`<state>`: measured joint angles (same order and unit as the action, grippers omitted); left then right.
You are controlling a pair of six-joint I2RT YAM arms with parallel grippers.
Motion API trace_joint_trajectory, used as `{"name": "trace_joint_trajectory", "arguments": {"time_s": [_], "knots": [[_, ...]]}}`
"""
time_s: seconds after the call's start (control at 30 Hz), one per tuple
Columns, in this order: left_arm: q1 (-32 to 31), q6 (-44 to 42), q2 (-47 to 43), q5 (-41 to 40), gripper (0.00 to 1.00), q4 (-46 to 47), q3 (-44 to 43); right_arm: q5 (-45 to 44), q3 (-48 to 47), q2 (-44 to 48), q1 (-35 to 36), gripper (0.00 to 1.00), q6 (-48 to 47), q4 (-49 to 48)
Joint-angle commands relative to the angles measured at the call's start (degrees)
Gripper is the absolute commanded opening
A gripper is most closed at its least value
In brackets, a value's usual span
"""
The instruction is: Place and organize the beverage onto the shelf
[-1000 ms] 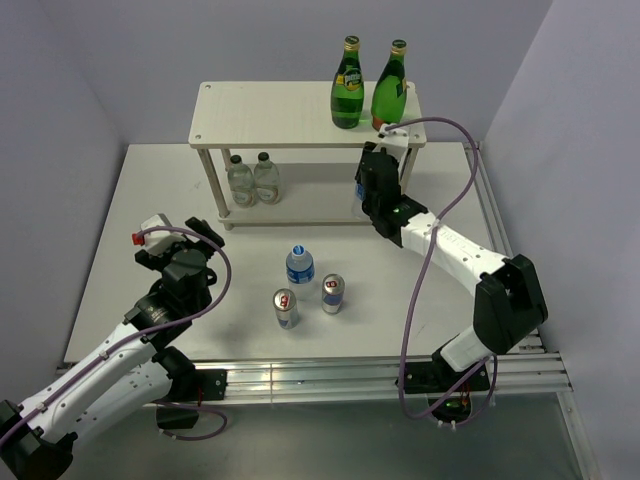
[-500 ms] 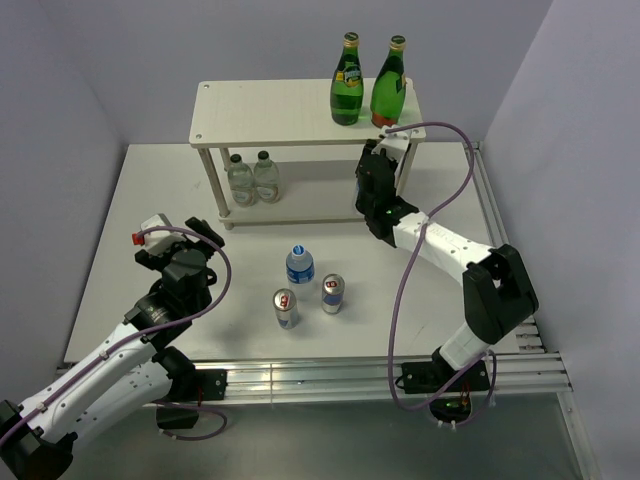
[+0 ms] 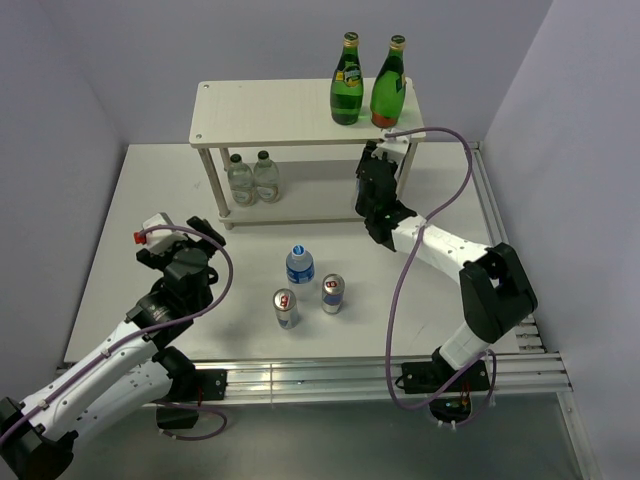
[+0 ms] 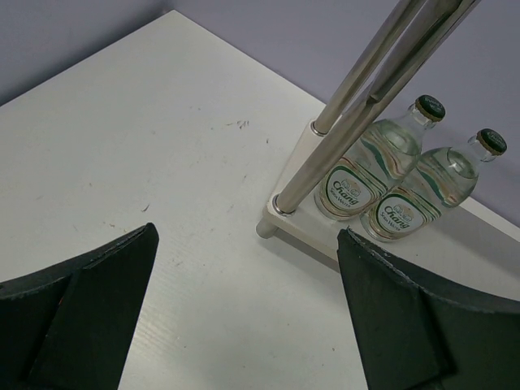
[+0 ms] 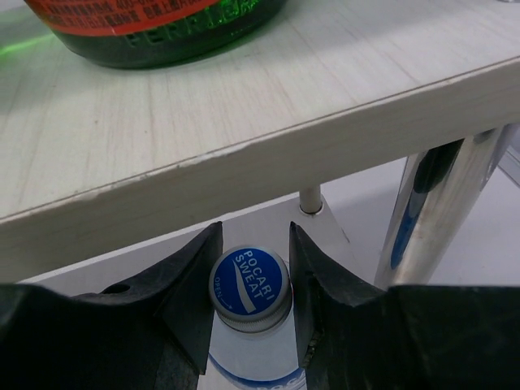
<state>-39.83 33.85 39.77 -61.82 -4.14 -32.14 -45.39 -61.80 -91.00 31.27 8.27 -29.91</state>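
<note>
Overhead looks down from rear; wrist views close, sharing shelf (image 3: 270, 115).

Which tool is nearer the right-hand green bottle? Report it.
Right. The right tool sits at the front of the shelf, just below that green bottle, gripping a blue-capped bottle; the left tool hangs open before its left end.

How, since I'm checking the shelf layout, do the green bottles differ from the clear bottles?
The green bottles stand on the shelf's top board at the right; the clear bottles stand on the lower board at the left. The green bottles look taller than the clear bottles. Both pairs stand upright, side by side.
</note>
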Motion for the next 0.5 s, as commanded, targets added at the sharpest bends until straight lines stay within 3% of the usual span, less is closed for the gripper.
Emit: {"name": "trace_joint_trajectory", "arguments": {"time_s": [0.0, 0.47], "knots": [[0.0, -0.9, 0.0, -0.6, 0.99, 1.6, -0.6, -1.6, -0.4, 4.2, 0.5, 0.0, -2.0, -14.5], [-0.1, -0.8, -0.7, -0.4, 0.99, 1.3, -0.6, -3.0, -2.6, -0.8, 0.6, 0.0, -3.2, -13.9]]}}
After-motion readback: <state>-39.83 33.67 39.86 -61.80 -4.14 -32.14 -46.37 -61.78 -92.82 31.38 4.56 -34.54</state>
